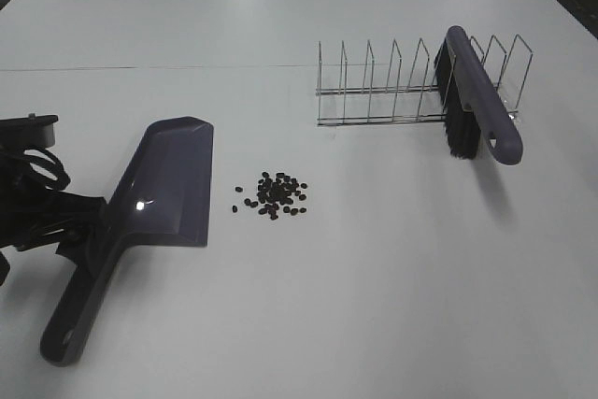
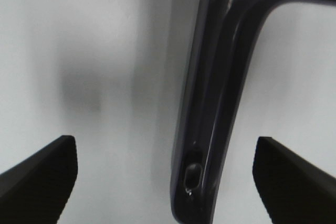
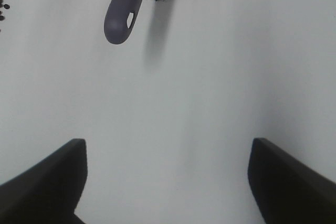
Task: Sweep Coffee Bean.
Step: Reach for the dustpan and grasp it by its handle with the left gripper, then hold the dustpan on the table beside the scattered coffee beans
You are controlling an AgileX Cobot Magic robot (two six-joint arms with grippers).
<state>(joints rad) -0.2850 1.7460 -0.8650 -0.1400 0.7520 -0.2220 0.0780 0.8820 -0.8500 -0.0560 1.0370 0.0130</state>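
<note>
On the white table (image 1: 420,268), at centre, ca. 30 tiny dark oval coffee beans (image 1: 277,195) lay just right of 1 glossy purple dustpan (image 1: 163,184). Far right, 1 black-bristle brush (image 1: 476,91) leaned in 1 wire rack (image 1: 369,93). Left gripper (image 2: 167,179) jaws stood wide around the dustpan handle, not touching it. Right gripper (image 3: 169,182) jaws were wide and empty.

The coffee beans (image 1: 273,195) lie clustered just beside the purple dustpan (image 1: 163,184).

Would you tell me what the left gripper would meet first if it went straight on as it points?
Probably the dustpan handle, which lies inside the open left gripper; depth is unclear.
</note>
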